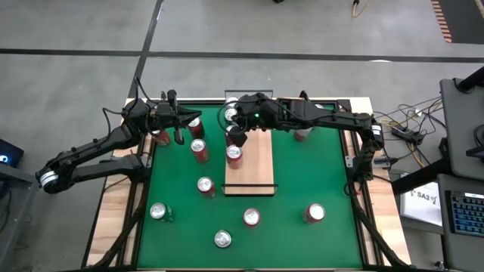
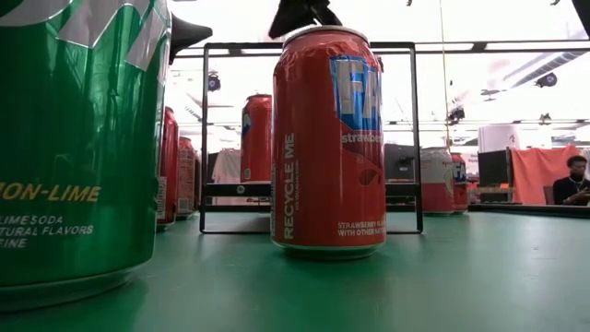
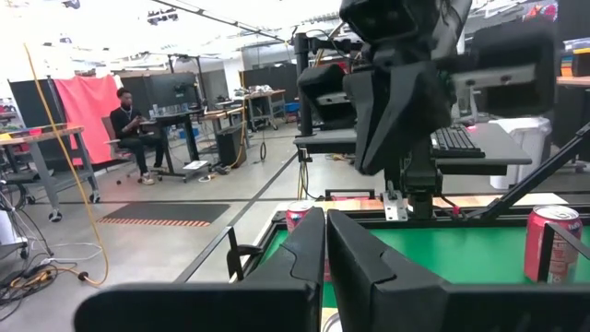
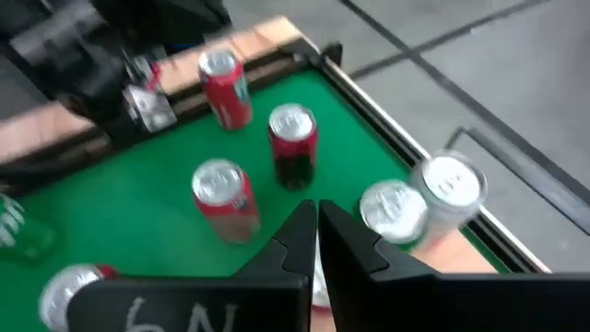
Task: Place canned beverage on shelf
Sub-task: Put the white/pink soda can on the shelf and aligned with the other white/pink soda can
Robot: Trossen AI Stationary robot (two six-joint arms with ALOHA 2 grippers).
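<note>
The shelf (image 1: 255,162) is a pale wood board with black rails at its short ends, standing at the middle of the green mat (image 1: 318,166). Two red cans stand upright on the board; one also shows in the low view (image 2: 257,136) behind the near rail (image 2: 309,192). My right gripper (image 1: 237,137) hangs above the board's left side, just beyond those cans, shut and empty (image 4: 316,219). My left gripper (image 1: 178,127) is at the mat's far left, shut and empty (image 3: 324,231). Two silver cans (image 1: 230,113) stand at the shelf's far end.
Several red cans stand upright on the mat: left of the shelf (image 1: 200,149) (image 1: 205,185), near my left gripper (image 1: 197,125), at the front (image 1: 251,217) (image 1: 314,213) (image 1: 222,239), and at the far right (image 1: 302,133). A green can (image 1: 158,211) stands front left. A person (image 3: 129,124) sits beyond the table.
</note>
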